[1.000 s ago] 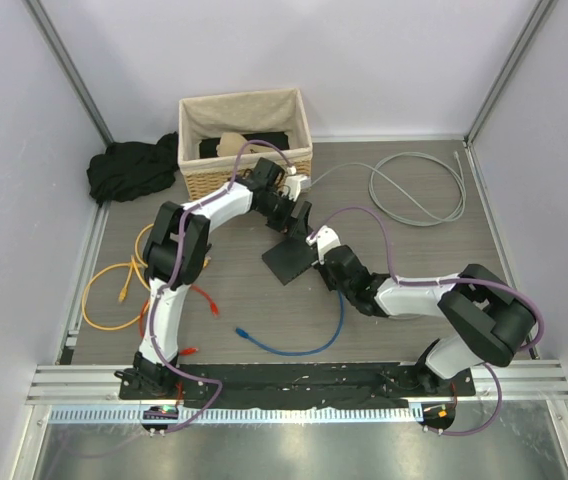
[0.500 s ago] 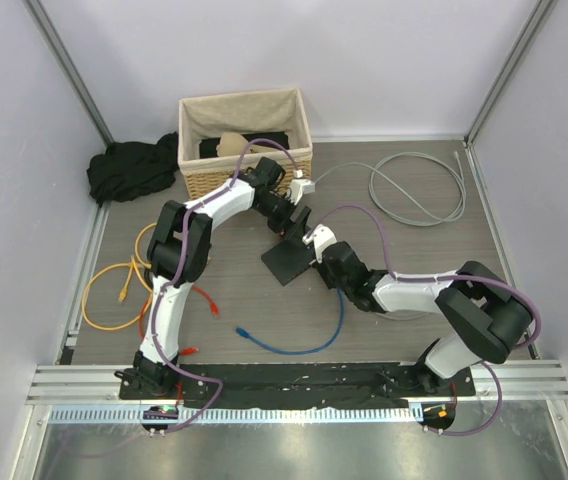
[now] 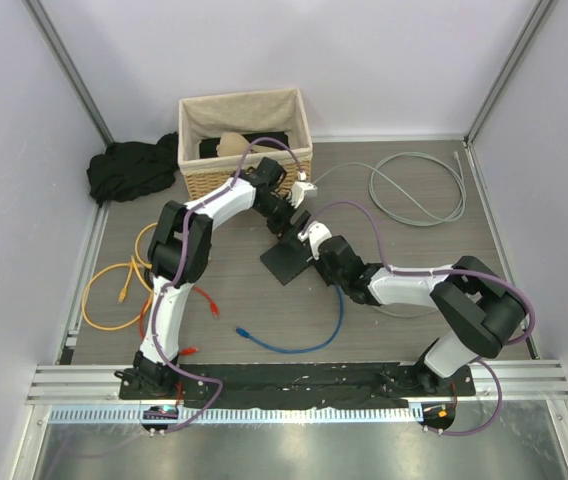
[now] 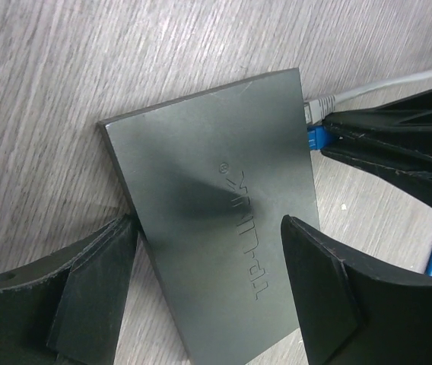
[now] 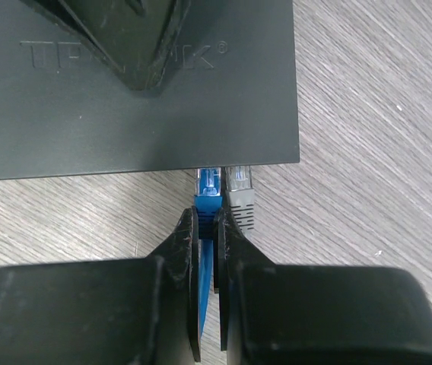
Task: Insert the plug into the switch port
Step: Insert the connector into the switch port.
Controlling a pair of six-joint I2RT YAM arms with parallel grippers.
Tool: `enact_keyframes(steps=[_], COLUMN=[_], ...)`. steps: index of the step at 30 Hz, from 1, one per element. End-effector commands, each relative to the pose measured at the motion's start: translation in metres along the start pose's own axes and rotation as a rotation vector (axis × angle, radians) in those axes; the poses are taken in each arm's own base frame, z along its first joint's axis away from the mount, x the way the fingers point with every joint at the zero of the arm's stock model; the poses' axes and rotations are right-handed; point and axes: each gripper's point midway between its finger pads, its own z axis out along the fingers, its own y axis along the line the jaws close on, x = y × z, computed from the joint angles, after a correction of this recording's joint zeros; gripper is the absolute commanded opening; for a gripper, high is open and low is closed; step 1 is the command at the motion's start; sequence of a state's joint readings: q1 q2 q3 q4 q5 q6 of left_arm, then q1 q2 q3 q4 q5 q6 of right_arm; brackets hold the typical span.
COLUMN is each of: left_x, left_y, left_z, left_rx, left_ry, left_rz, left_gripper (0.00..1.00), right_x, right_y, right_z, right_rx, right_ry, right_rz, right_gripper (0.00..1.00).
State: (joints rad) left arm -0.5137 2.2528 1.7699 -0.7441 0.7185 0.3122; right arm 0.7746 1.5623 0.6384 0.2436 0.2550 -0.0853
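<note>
The switch (image 3: 284, 266) (image 4: 216, 205) (image 5: 125, 99) is a flat dark-grey box lying on the wood-grain table. My left gripper (image 3: 292, 226) (image 4: 210, 293) hangs over it, open, with one finger (image 4: 94, 293) at its left edge and the other over its right side; I cannot tell if they touch. My right gripper (image 3: 313, 248) (image 5: 208, 218) is shut on the blue plug (image 5: 208, 199) (image 4: 319, 139). The plug's clear tip is at the switch's socket edge, right beside a grey plug (image 5: 240, 194) (image 4: 319, 106) seated there.
A wicker basket (image 3: 199, 175) stands behind the switch, with a black cloth (image 3: 129, 168) to its left. A grey cable coil (image 3: 419, 190) lies at the back right. Orange cable (image 3: 114, 285) lies left, and the blue cable (image 3: 294, 347) trails toward the front.
My right gripper has moved very slightly left with the blue plug, which is at the switch's edge. The left gripper's jaws narrowed slightly and its wrist shifted a little right.
</note>
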Motion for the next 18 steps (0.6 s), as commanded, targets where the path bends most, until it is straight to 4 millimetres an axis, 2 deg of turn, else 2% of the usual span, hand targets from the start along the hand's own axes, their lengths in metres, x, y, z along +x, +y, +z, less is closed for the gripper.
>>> enact_keyframes(steps=[1,5,8,9,12,16,18], left_x=[0.072,0.075,0.077,0.080,0.086,0.088,0.087], left_y=[-0.088,-0.093,-0.103,-0.110,-0.113,-0.091,-0.078], left_z=[0.029,0.026,0.026,0.026,0.027,0.035,0.035], left_rx=[0.281,0.307,0.337,0.352,0.349,0.250,0.199], left_ry=[0.283,0.305,0.317,0.335,0.360,0.377,0.369], left_rz=[-0.198,-0.180,-0.149,-0.142,-0.133,-0.147,-0.181], left_gripper=[0.79,0.79,0.79,0.79,0.79,0.80,0.81], right_x=[-0.146,-0.156,-0.152,-0.144,-0.138,-0.127,-0.109], right_y=[0.001,-0.003,-0.005,-0.003,-0.004,-0.001,-0.002], right_z=[-0.015,-0.024,-0.019,-0.012,-0.005,-0.008,-0.009], right_rx=[-0.047,-0.050,-0.047,-0.048,-0.052,-0.064,-0.058], right_ry=[-0.423,-0.445,-0.437,-0.416,-0.391,-0.355,-0.310], right_rz=[0.050,0.036,0.034,0.031,0.029,0.058,0.088], right_gripper=[0.01,0.01,0.01,0.01,0.01,0.01,0.02])
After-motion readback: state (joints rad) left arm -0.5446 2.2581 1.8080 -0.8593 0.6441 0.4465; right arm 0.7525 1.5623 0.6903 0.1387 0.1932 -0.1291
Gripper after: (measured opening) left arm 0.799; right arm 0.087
